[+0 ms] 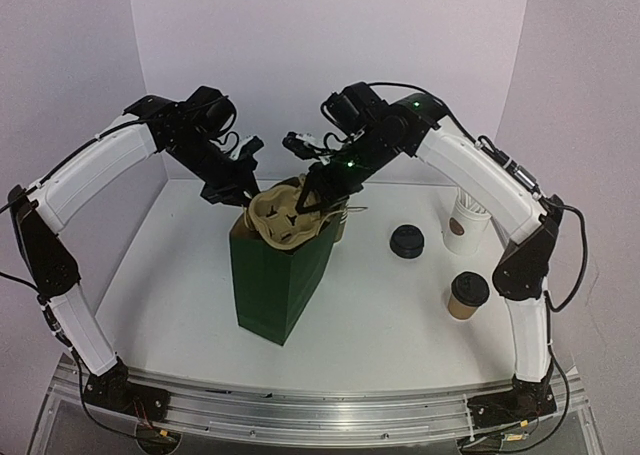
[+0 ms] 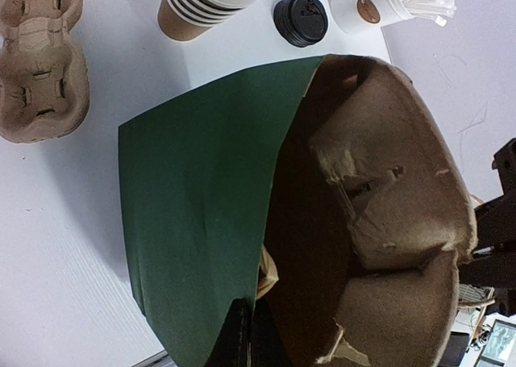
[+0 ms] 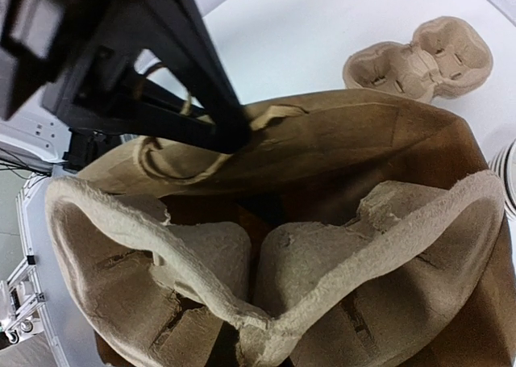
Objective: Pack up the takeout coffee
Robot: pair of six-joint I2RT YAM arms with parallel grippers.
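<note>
The takeout coffee point(image 1: 467, 295), a brown cup with a black dome lid, stands on the table at the right, away from both grippers. A green paper bag point(image 1: 270, 280) stands upright in the middle. My left gripper point(image 1: 238, 191) is shut on the far left rim of the bag point(image 2: 201, 206), and its dark fingers point(image 2: 242, 339) pinch the edge. My right gripper point(image 1: 308, 201) is shut on a pulp cup carrier point(image 1: 283, 218). The carrier point(image 3: 322, 262) sits tilted in the bag's mouth, partly inside it.
A stack of black lids point(image 1: 407, 240) and a white cup of wrapped sticks point(image 1: 465, 222) stand right of the bag. Behind the bag are a stack of lidless brown cups point(image 2: 205, 4) and a second pulp carrier point(image 2: 40, 60). White walls close in the back and sides.
</note>
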